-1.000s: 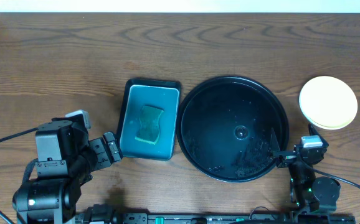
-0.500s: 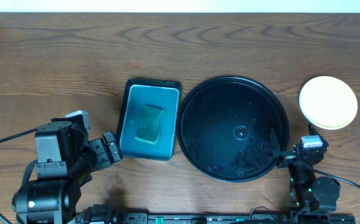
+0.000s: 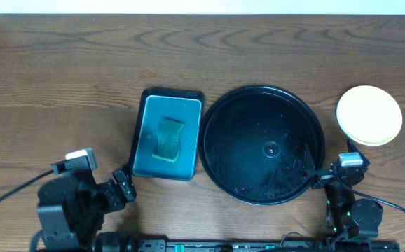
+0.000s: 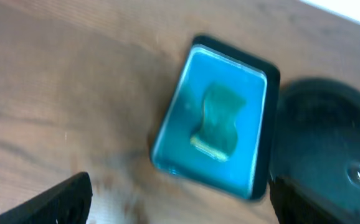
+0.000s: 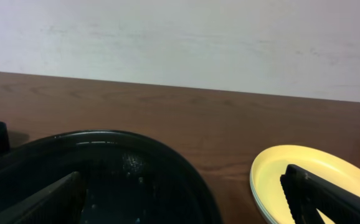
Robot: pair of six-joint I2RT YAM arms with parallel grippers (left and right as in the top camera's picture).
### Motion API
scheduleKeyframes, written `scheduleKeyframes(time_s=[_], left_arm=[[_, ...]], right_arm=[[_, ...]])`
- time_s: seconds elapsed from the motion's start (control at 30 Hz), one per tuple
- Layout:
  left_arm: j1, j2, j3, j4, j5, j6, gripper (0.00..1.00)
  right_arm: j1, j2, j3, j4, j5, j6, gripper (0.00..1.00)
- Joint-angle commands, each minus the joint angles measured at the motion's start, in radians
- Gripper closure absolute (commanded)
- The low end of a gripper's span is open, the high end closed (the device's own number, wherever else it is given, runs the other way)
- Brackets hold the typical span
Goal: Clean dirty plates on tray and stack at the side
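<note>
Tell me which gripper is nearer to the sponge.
Left. The left gripper sits just off a corner of the teal tray holding the sponge; the right gripper is across the black tray, by its opposite rim.

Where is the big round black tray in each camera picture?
Overhead: black tray right of centre.
Left wrist: blurred, at the right edge.
Right wrist: lower left, cut off.
Landmark: teal tray beside it in overhead and left wrist; right wrist shows the yellow plate instead.
</note>
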Motion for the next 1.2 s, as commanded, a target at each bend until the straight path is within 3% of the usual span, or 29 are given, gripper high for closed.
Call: scheduleKeyframes(time_s=[0.0,0.23,0.63,0.83,1.07,1.17], left_arm=[[0.005,-0.082,-0.103,0.057,-0.027,0.021,0.08],[-0.011,-0.238,-0.306,0.166,-0.027,0.02,0.08],[-0.034,-0.423,-0.572,0.531,-0.027,0.02,0.08],[-0.06,-0.425,-0.683,0.759,-0.027,0.018,0.08],[-0.067,-0.425,-0.837,1.13,-0.027,0.046,0.08],[-0.072,-0.425,-0.838,1.153,-0.035,0.103,0.08]], right_arm=[[0.009,-0.006,-0.001,-0.004,0.009,-0.012,0.01],[0.009,-0.006,-0.001,-0.004,0.009,-0.012,0.01],[0.009,-0.006,-0.001,-0.004,0.009,-0.011,0.01],[0.009,-0.006,-0.001,-0.004,0.009,-0.012,0.01],[0.009,-0.006,-0.001,-0.004,0.009,-0.011,0.01],[0.009,-0.006,-0.001,-0.004,0.009,-0.012,0.01]])
